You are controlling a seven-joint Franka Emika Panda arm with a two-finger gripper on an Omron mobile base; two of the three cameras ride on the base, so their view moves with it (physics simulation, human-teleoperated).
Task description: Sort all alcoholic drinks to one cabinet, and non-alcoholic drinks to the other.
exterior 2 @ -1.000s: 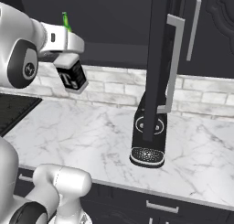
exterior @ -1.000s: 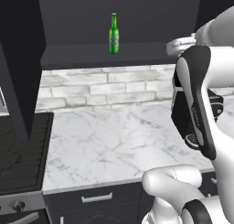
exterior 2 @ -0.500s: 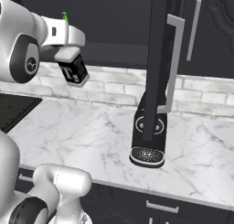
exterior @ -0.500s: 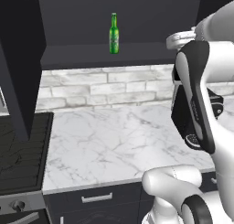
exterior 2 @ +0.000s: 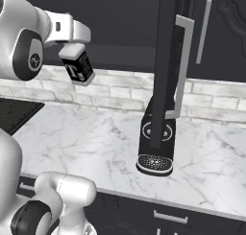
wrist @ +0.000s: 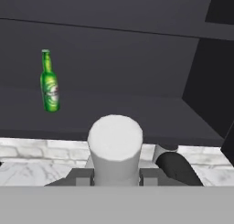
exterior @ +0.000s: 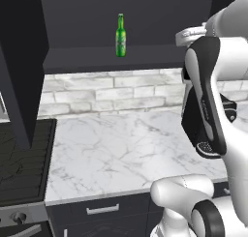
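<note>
Green glass beer bottle (wrist: 50, 83) stands upright on the dark cabinet shelf (wrist: 137, 111), up and to the left of the gripper (wrist: 114, 177) in the hand view, well apart from it. It is slim w/ a long neck and a label around the body. In the left base view the same bottle (exterior: 121, 36) sits on the shelf, left of the arm's upper part.

Gripper is clenched around a squat pale bottle (wrist: 114, 143), seen end-on in the hand view as a smooth, matte, off-white cylinder w/ a flat round top, held between the two fingers (wrist: 82, 176). In the right base view the pale bottle (exterior 2: 78, 66) shows a black label w/ a white mark, tilted, hanging below the white hand, in front of the open cabinet (exterior 2: 110, 18) and above the counter (exterior 2: 86, 143).

A black rounded thing (wrist: 176, 166) lies just right of the gripper in the hand view; can't tell what it is.

Black coffee machine, a tall body w/ a speckled drip tray at its base, stands on the counter right of and below the gripper, partly behind an open cabinet door (exterior 2: 166, 61) w/ a long silver bar handle (exterior 2: 181, 66). Counter is white marble w/ grey veins; the wall (exterior: 106, 93) behind is pale stone brick. Cabinet is flat, matte, near-black. A dark stove (exterior: 22, 163) lies far left of the gripper.
</note>
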